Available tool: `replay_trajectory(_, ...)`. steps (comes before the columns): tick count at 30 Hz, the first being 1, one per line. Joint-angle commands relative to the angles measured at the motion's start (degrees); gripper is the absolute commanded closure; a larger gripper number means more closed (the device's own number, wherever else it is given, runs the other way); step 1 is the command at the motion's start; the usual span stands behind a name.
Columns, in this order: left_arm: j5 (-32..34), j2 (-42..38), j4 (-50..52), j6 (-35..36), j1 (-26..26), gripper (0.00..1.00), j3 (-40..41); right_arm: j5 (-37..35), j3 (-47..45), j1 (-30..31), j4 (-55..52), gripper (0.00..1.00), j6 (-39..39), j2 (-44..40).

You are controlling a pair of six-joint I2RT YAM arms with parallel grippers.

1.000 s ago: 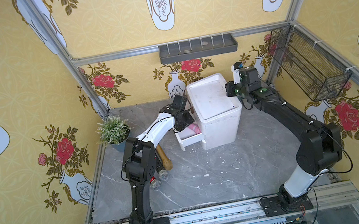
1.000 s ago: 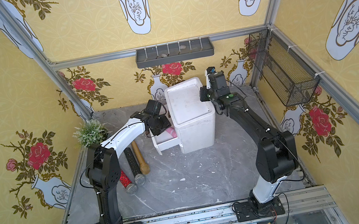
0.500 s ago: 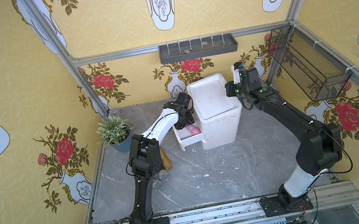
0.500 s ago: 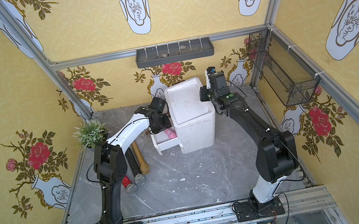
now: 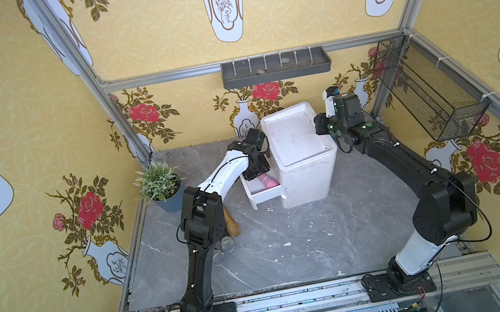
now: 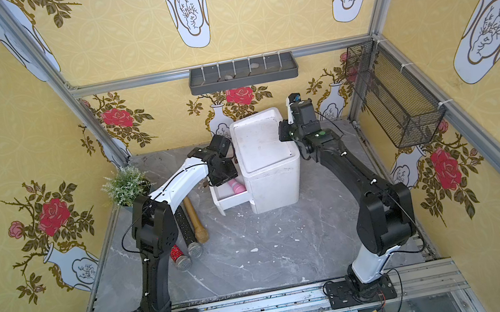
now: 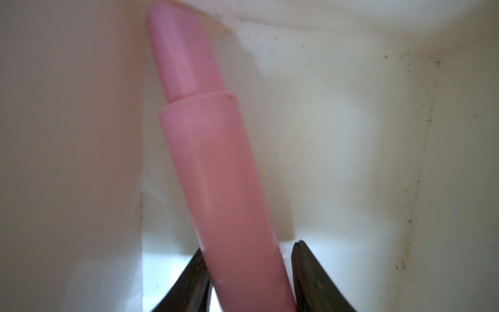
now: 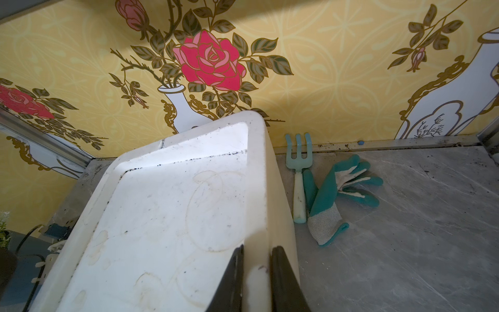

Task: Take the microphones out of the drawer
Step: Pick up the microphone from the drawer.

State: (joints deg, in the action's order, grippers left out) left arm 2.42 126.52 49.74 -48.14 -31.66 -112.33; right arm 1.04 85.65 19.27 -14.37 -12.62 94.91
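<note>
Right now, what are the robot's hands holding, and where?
The right gripper pinches the white cabinet by its top rim. The left gripper clamps the pink microphone handle.

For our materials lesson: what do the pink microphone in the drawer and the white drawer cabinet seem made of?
Pink cylindrical microphone: probably plastic, smooth satin; soft sheen, moulded step.
White boxy drawer cabinet: likely moulded plastic, matte; rounded edges, ring stains.

Walls (image 5: 152, 42) are yellow with red roses, olive leaves and white vases outlined in gold. Table (image 5: 292, 243) is grey marble with pale veins. The cabinet (image 5: 294, 142) is white and a bit grubby, and the mic (image 7: 216, 175) is plain pink. On the left there's a gold mic (image 6: 196, 223), a speckled black mic (image 6: 183, 224) and a glittery red mic (image 6: 176, 253). Far right: teal fork (image 8: 299, 167) with a cream handle, teal glove (image 8: 324, 194) with a grey cuff.
</note>
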Motion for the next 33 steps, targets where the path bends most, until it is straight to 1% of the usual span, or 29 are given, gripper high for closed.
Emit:
replay_trajectory(1, -1.4, 0.8, 1.5, 1.0, 0.0, 0.66, 1.2, -0.3, -0.9, -0.2, -13.7, 0.99, 0.2, 0.8)
replay_trajectory(2, -1.5, 0.4, 0.9, 0.7, 0.0, 0.69, 1.5, -0.3, -0.8, -0.2, -13.7, 0.99, 0.2, 0.7)
replay_trajectory(6, -1.8, -0.5, -0.4, -0.3, 0.0, 0.74, 2.8, -0.3, -0.8, -0.2, -13.7, 0.99, 0.2, 0.7)
replay_trajectory(8, -2.1, -1.0, -0.7, -0.6, 0.0, 0.81, 3.1, -0.2, -0.8, -0.2, -13.7, 0.99, 0.2, 0.7)
replay_trajectory(11, -2.2, -2.1, -1.4, -0.9, 0.0, 0.87, 3.8, -0.2, -0.8, -0.2, -13.7, 0.99, 0.1, 0.7)
replay_trajectory(16, -2.4, -3.7, -2.5, -1.4, 0.0, 0.89, 4.3, 0.0, -0.6, -0.1, -13.8, 0.99, 0.0, 1.0)
replay_trajectory(17, -2.5, -4.0, -2.7, -1.5, 0.0, 0.92, 4.3, 0.0, -0.5, -0.1, -13.8, 0.99, 0.0, 1.0)
replay_trajectory(20, -2.9, -4.9, -3.4, -1.9, 0.0, 0.94, 4.2, 0.0, -0.4, 0.0, -13.8, 0.99, -0.1, 1.0)
replay_trajectory(30, -3.6, -7.9, -6.4, -3.7, -0.1, 0.94, 6.3, 0.2, -0.4, 0.0, -13.8, 0.99, -0.2, 1.1)
replay_trajectory(33, -3.2, -8.8, -7.4, -3.9, -0.1, 0.97, 7.2, 0.2, -0.3, 0.0, -13.8, 0.99, -0.2, 1.1)
